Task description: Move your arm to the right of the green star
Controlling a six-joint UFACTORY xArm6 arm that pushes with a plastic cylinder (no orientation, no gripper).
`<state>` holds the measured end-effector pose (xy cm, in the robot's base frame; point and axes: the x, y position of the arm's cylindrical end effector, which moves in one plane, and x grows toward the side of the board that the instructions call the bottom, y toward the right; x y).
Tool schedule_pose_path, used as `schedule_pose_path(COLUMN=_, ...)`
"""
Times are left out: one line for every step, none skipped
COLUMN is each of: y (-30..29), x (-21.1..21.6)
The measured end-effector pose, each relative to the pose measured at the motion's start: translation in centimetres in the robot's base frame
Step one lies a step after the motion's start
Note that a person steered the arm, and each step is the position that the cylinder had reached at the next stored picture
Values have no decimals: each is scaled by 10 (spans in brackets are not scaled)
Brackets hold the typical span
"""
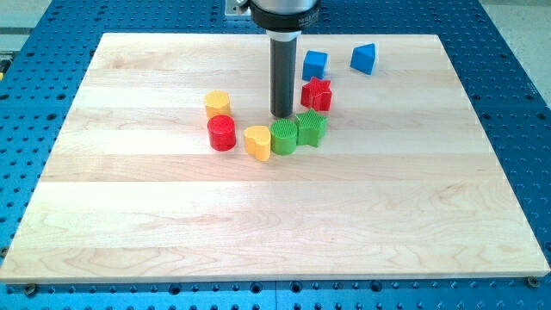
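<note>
The green star (312, 127) sits near the board's middle, touching a green cylinder-like block (283, 136) on its left. My tip (282, 114) is just above that green block and up-left of the green star, close to both. A red star (317, 93) lies to the right of the rod, above the green star.
A yellow heart (256, 142) touches the green block's left side. A red cylinder (221, 133) and a yellow block (218, 104) lie further to the view's left. A blue cube (315, 64) and a blue triangular block (364, 58) sit near the view's top. The wooden board (275, 224) rests on a blue perforated table.
</note>
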<state>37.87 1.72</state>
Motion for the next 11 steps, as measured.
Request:
schedule_pose_path(y=1, x=2)
schedule_pose_path(y=10, x=8)
schedule_pose_path(y=10, x=12)
schedule_pose_path(y=10, x=15)
schedule_pose_path(y=12, x=19)
schedule_pose_path(y=17, x=19)
schedule_pose_path(y=24, x=20)
schedule_pose_path(y=36, x=20)
schedule_pose_path(y=43, x=21)
schedule_pose_path(y=48, x=21)
schedule_pose_path(y=55, x=21)
